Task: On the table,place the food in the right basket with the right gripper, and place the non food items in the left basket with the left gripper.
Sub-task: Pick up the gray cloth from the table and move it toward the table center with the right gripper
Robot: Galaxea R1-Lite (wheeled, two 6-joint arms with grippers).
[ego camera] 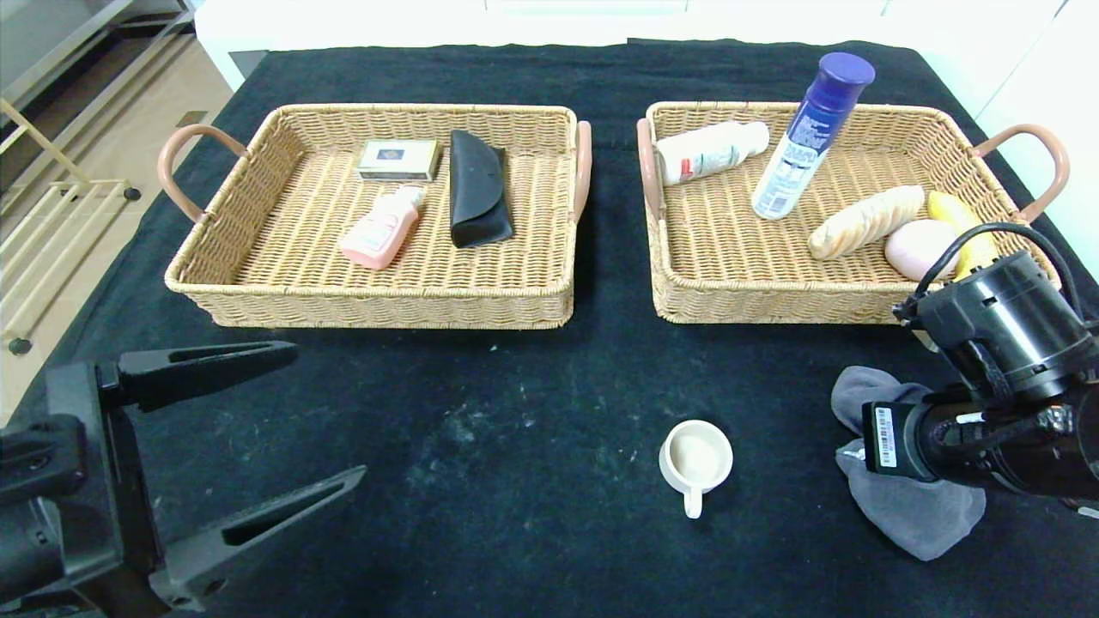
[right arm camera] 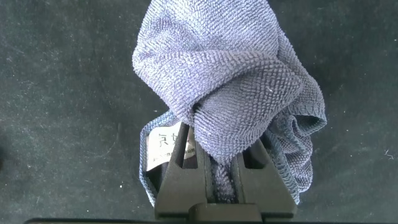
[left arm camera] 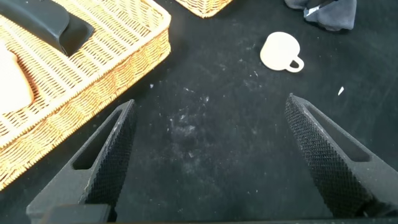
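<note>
A grey-blue cloth (ego camera: pixel 919 515) (right arm camera: pixel 230 81) lies crumpled on the black table at the front right. My right gripper (right arm camera: pixel 225 155) is shut on a fold of it, and a white label shows beside one finger. In the head view the right arm (ego camera: pixel 987 412) covers the grip. A small white cup (ego camera: pixel 695 459) (left arm camera: pixel 280 51) stands on the table to the left of the cloth. My left gripper (ego camera: pixel 326 410) (left arm camera: pixel 210 102) hangs open over bare table at the front left, holding nothing.
The left basket (ego camera: pixel 369 292) holds a small box (ego camera: pixel 399 160), a pink bottle (ego camera: pixel 382 227) and a black case (ego camera: pixel 476 189). The right basket (ego camera: pixel 773 300) holds a white bottle (ego camera: pixel 713 150), a blue-capped can (ego camera: pixel 811 133), bread (ego camera: pixel 865 221), a pink item (ego camera: pixel 919 247) and a banana (ego camera: pixel 962 223).
</note>
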